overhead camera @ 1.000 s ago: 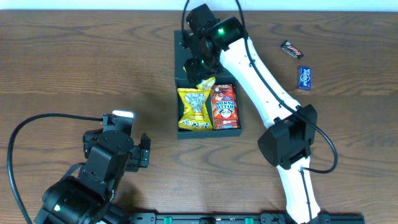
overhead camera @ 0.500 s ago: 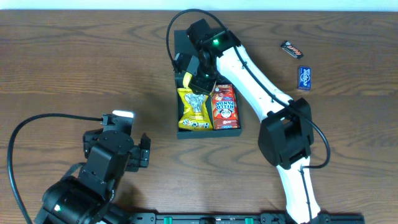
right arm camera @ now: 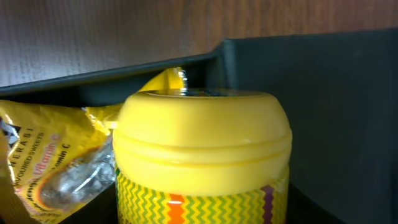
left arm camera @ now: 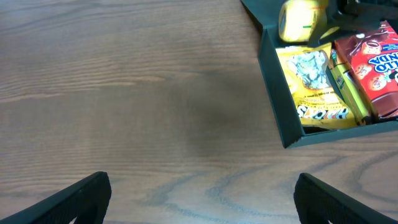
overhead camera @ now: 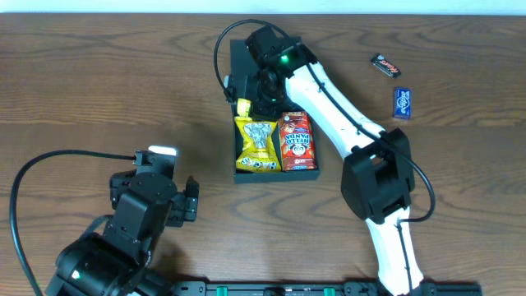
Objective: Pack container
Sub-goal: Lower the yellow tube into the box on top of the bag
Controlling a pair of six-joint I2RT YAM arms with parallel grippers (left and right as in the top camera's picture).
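Wooden table [overhead camera: 99, 82]; black container [overhead camera: 276, 176] (two snack packets [overhead camera: 256, 144] inside); yellow tub [right arm camera: 202, 143] gripped by right gripper [overhead camera: 249, 100]; left gripper [left arm camera: 202, 186] spread wide open

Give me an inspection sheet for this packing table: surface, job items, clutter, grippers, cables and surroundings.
Surface: brown wood-grain table.
Job's things: black container open, with a yellow packet and a red packet side by side inside; yellow snack cup at its far left corner.
Clutter: dark bar and blue bar on the table, right of the container.
Grippers: left gripper open, holding nothing; right gripper closed on the yellow snack cup.
Cables: black cables loop off both arms.
Surroundings: pale strip past the far edge; nothing else seen.
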